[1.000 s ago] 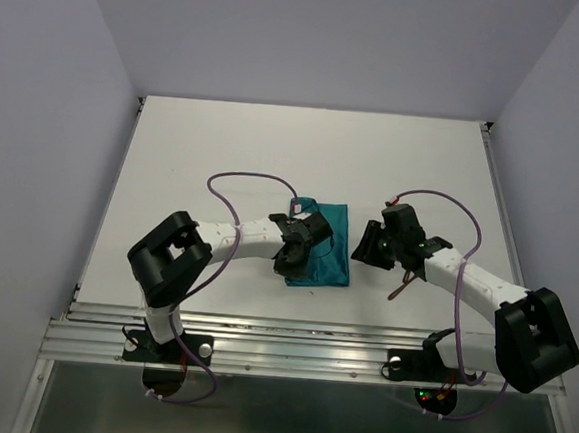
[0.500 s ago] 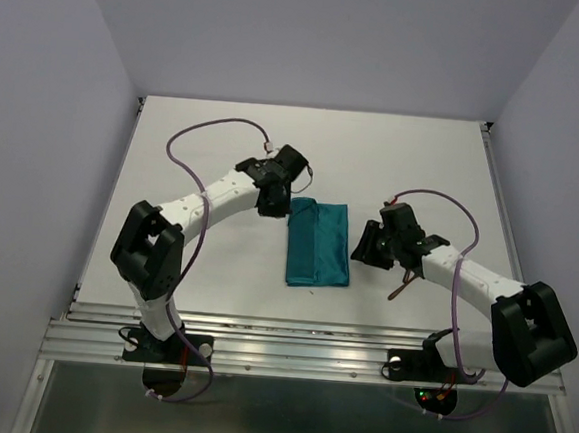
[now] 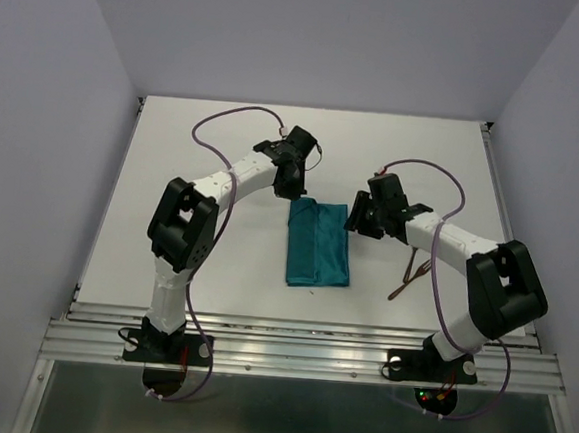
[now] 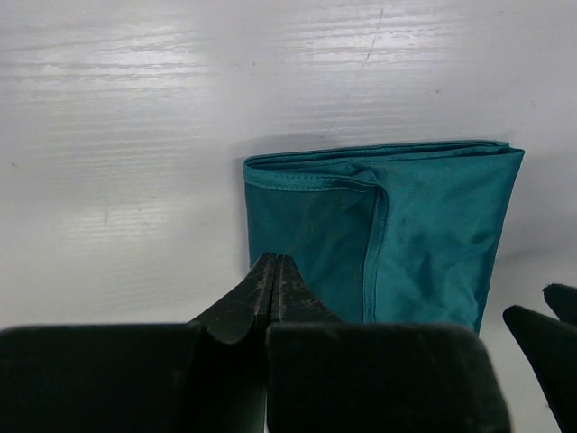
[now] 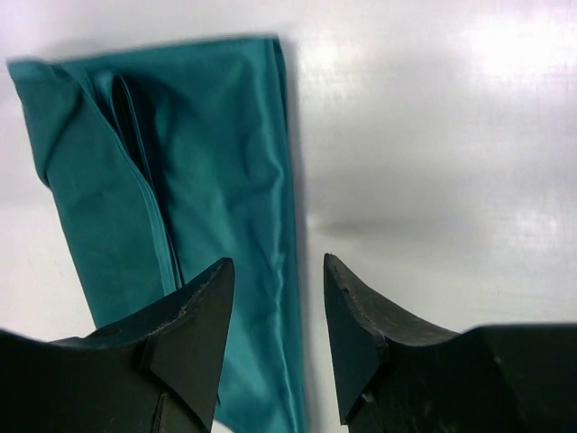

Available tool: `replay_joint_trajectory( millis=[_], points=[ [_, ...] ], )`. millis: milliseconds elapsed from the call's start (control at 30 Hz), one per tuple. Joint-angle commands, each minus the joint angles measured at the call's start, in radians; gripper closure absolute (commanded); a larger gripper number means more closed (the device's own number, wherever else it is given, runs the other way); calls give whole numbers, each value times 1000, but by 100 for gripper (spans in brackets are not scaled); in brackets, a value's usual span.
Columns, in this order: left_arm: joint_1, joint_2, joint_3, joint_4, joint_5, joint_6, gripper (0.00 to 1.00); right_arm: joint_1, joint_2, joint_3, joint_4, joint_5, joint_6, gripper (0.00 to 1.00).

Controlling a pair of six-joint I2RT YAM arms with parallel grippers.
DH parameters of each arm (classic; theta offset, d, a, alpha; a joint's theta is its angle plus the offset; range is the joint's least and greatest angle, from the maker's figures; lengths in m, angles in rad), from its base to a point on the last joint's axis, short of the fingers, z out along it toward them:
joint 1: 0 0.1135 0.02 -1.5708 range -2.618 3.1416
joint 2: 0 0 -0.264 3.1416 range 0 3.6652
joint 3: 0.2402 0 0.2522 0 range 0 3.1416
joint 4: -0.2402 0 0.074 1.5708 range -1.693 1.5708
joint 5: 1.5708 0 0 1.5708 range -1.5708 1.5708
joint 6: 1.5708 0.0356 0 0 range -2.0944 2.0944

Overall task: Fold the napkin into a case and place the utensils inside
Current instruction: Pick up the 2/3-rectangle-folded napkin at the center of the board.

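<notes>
The napkin (image 3: 319, 244) lies flat as a narrow teal case with layered hems, also seen in the left wrist view (image 4: 406, 225) and the right wrist view (image 5: 180, 153). My left gripper (image 3: 294, 189) is shut with nothing in it, tips (image 4: 275, 263) at the cloth's far left corner. My right gripper (image 3: 353, 222) is open at the far right corner, its jaws (image 5: 275, 271) straddling the napkin's right edge without holding it. The reddish-brown utensils (image 3: 408, 279) lie on the table right of the napkin, in front of the right forearm.
The white table (image 3: 187, 249) is walled by plain grey panels. A metal rail (image 3: 299, 353) runs along the near edge. Purple cables loop above both arms. The right gripper's fingers (image 4: 541, 329) show at the lower right of the left wrist view.
My left gripper has come off the napkin's middle and swung to its far left corner. My right gripper has moved from beside the utensils to the far right corner, uncovering the utensils.
</notes>
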Motion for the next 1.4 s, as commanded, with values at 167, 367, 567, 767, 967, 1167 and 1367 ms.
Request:
replay_joint_trajectory(
  millis=[167,367,567,767,967,1167,1367],
  points=[
    [11,79,66,81,85,23,100,-52,188,205,102,-10,-58,50],
    [18,119,66,121,134,17,100,-72,291,271,119,-8,-70,50],
    [29,160,50,133,153,17,100,-81,357,283,168,-142,-87,53],
    [32,166,35,148,176,14,100,-81,363,250,211,-177,-102,55],
    [34,168,37,153,183,14,100,-81,363,231,280,-259,-84,74],
    [34,174,23,160,200,14,100,-81,331,225,297,-246,-65,98],
    [34,173,6,168,203,12,100,-81,271,227,297,-246,-48,99]
  ],
)
